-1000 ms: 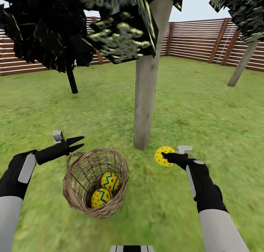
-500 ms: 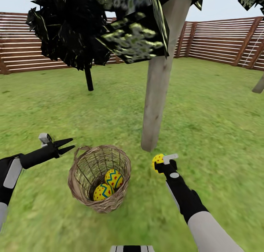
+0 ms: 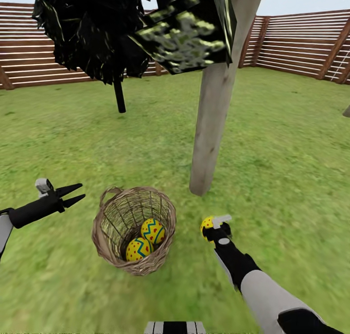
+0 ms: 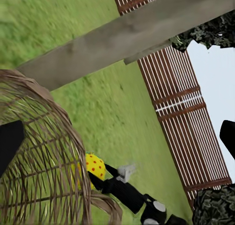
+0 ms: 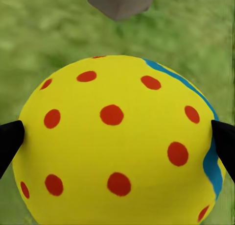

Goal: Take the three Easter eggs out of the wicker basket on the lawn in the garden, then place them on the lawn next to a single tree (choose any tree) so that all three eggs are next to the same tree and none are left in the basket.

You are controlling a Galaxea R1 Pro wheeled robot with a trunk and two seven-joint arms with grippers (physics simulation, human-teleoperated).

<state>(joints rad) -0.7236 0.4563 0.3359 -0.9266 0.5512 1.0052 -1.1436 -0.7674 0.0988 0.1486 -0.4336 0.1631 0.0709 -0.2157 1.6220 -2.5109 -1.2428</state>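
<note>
The wicker basket (image 3: 113, 242) stands on the lawn (image 3: 291, 169) with two yellow Easter eggs (image 3: 153, 231) (image 3: 138, 249) inside. My right gripper (image 3: 210, 225) is shut on a third yellow egg (image 3: 207, 222), low over the grass just in front of the foot of the tree's pale trunk (image 3: 211, 125). In the right wrist view this egg (image 5: 117, 146) sits between the two black fingertips (image 5: 9, 141). My left gripper (image 3: 75, 194) is open and holds nothing, left of the basket's loop handle. The left wrist view looks past the basket (image 4: 44, 161) to the held egg (image 4: 94, 166) and the trunk (image 4: 122, 38).
A thin black-trunked tree (image 3: 119, 93) with black foliage stands at the back left. A brown slat fence (image 3: 301, 47) closes the yard behind. Dark foliage (image 3: 187, 38) hangs low over the basket. Open grass lies to the right of the trunk.
The head camera has shifted. My right gripper has brought the egg lower and closer to me by the trunk's foot. The left gripper has drawn away leftward from the basket.
</note>
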